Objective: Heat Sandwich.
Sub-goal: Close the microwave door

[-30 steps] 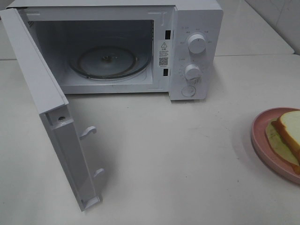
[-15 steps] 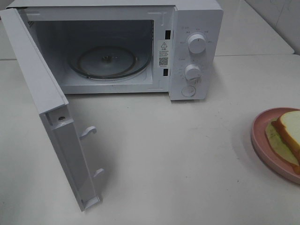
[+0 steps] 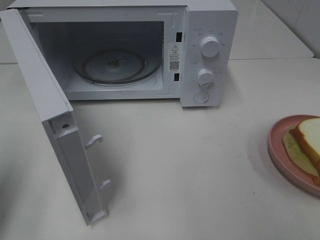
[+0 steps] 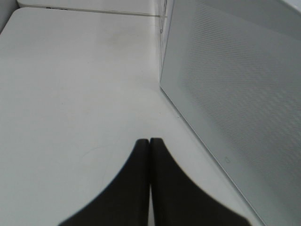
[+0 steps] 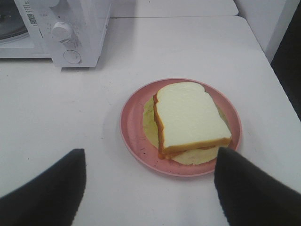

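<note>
The sandwich, white bread with an orange-brown crust and pale filling, lies on a round pink plate at the table's right edge. My right gripper hangs open just short of the plate, its two dark fingers spread wider than the sandwich and touching nothing. The white microwave stands at the back with its door swung wide open and a bare glass turntable inside. My left gripper is shut on nothing, above the table beside the door's outer face. Neither gripper shows in the exterior high view.
The open door juts forward over the left part of the table. Two knobs and a round button sit on the microwave's right panel. The table edge runs close to the right of the plate.
</note>
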Robot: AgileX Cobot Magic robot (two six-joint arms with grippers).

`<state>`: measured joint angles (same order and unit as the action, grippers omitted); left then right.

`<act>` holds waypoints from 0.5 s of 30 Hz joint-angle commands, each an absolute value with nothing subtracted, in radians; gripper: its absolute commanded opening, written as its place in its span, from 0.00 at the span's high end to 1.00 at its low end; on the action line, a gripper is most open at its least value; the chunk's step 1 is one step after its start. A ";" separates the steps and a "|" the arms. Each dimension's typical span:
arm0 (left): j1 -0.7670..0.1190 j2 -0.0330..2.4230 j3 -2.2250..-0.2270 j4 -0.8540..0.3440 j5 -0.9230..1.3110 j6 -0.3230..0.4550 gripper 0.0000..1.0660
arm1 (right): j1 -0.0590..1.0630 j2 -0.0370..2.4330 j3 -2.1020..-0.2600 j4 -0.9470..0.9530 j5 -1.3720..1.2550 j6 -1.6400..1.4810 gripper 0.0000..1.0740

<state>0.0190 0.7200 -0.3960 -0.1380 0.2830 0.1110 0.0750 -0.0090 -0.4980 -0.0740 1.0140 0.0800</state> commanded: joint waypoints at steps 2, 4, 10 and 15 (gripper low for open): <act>0.023 0.799 -0.352 -0.142 0.084 0.120 1.00 | 0.070 -0.032 -0.496 -0.070 0.998 0.071 0.31; 0.023 0.876 -0.326 -0.141 -0.063 0.120 1.00 | 0.070 -0.032 -0.496 -0.070 0.998 0.071 0.31; 0.023 1.026 -0.321 -0.140 -0.283 0.120 1.00 | 0.070 -0.032 -0.496 -0.070 0.998 0.072 0.32; 0.023 1.205 -0.321 -0.044 -0.510 0.088 1.00 | 0.070 -0.032 -0.496 -0.070 0.998 0.072 0.33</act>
